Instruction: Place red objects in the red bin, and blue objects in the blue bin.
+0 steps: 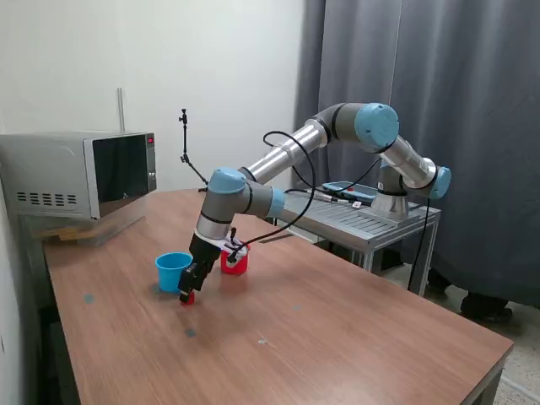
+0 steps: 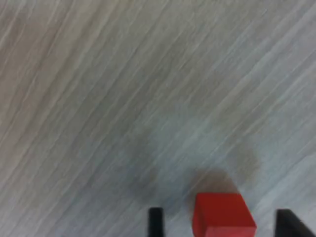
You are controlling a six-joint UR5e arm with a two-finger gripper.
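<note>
One small red cube (image 1: pixel 187 297) lies on the wooden table, just in front of the light blue cup, the blue bin (image 1: pixel 173 271). My gripper (image 1: pixel 191 282) is lowered right over this red object. In the wrist view the red cube (image 2: pixel 223 217) sits between the two dark fingertips (image 2: pixel 155 222), with a gap on each side, so the gripper (image 2: pixel 221 228) is open around it. The red cup, the red bin (image 1: pixel 235 261), stands upright just beyond the wrist, toward the exterior view's right. No blue objects show in the wrist view.
A microwave (image 1: pixel 80 173) stands at the table's far corner on the exterior view's left. A metal stand (image 1: pixel 371 221) carries the arm's base at the back right. Faint grey spots mark the tabletop (image 1: pixel 337 337).
</note>
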